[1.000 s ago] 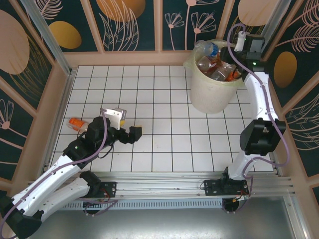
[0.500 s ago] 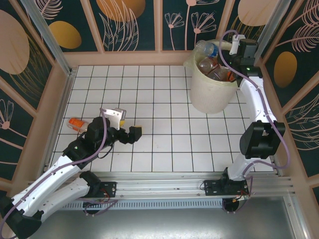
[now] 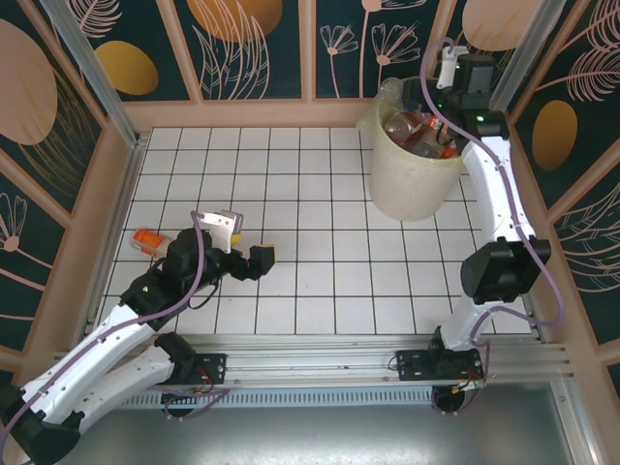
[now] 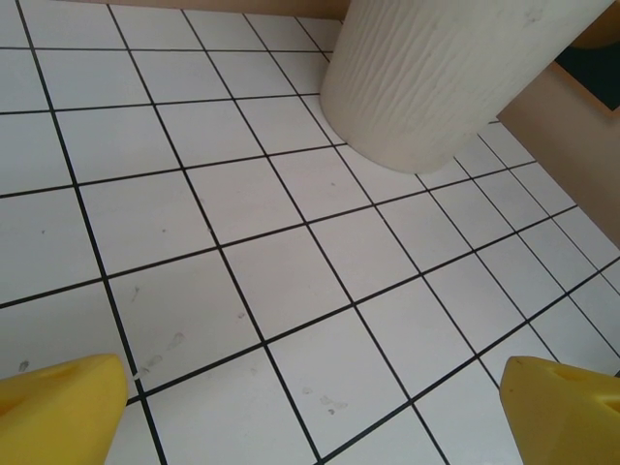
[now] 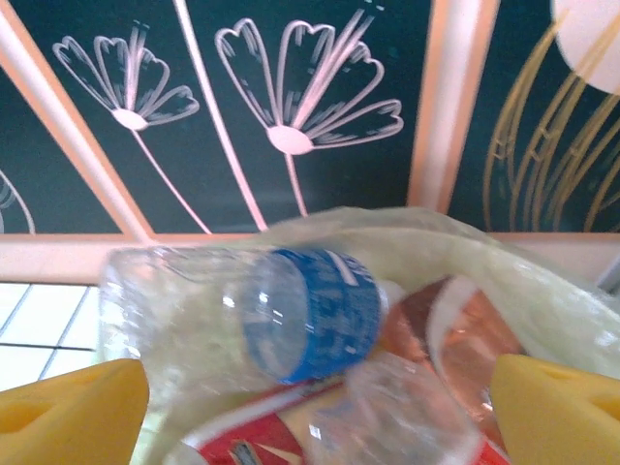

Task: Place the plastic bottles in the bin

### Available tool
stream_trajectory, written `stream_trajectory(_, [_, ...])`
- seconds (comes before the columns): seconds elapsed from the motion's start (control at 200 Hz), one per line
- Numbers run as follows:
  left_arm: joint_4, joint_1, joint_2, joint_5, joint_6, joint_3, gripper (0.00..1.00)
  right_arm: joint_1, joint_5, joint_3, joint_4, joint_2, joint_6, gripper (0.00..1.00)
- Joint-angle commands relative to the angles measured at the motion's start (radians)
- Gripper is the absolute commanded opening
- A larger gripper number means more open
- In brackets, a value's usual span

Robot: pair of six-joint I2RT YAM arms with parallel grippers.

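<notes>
The bin, a cream bucket with a pale bag liner, stands at the back right and holds several plastic bottles. My right gripper hangs open over the bin's far rim. In the right wrist view a clear blue-labelled bottle lies blurred between the yellow fingers of the right gripper, untouched, above a red-labelled bottle and a brown one. One orange bottle lies on the tiles at the left. My left gripper hovers open, empty, to the right of it.
The left wrist view looks across white tiles to the bin's ribbed wall, with the left gripper wide open over bare floor. Wooden walls close in the tiled area on three sides.
My right arm has moved slightly left, back and up over the bin, and its jaws have opened wide. The left arm has stayed still.
</notes>
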State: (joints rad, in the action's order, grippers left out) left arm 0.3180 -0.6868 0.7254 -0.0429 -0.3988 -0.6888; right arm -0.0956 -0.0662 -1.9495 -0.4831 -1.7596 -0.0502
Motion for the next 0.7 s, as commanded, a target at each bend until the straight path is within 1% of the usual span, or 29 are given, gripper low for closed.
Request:
stream_trajectory(0.0, [0.005,-0.005,-0.020,0.010,-0.023,-0.006,0.99,-0.037,0.039,-0.045,-0.062,-0.069,-0.017,0.99])
stream_trajectory(0.09, [0.018,-0.004,-0.032,0.022,-0.029,-0.008,0.99,-0.054,0.045,-0.080,-0.066,-0.104,-0.020,0.99])
stream_trajectory(0.15, [0.024,-0.005,-0.038,0.027,-0.032,-0.008,0.99,-0.063,0.076,-0.110,-0.082,-0.135,-0.027,0.99])
stream_trajectory(0.195, [0.030,-0.005,-0.043,0.030,-0.035,-0.010,0.99,-0.070,0.147,-0.129,-0.093,-0.157,-0.032,0.99])
stream_trajectory(0.255, [0.036,-0.005,-0.049,0.033,-0.038,-0.011,0.99,-0.076,0.197,-0.135,-0.110,-0.173,-0.037,0.98])
stream_trajectory(0.455, [0.039,-0.004,-0.053,0.039,-0.041,-0.005,0.99,-0.076,0.207,0.006,-0.072,-0.115,-0.069,0.92])
stream_trajectory(0.696, [0.053,-0.005,-0.045,0.089,-0.095,-0.011,0.99,-0.072,0.223,0.025,-0.096,-0.098,-0.090,0.90])
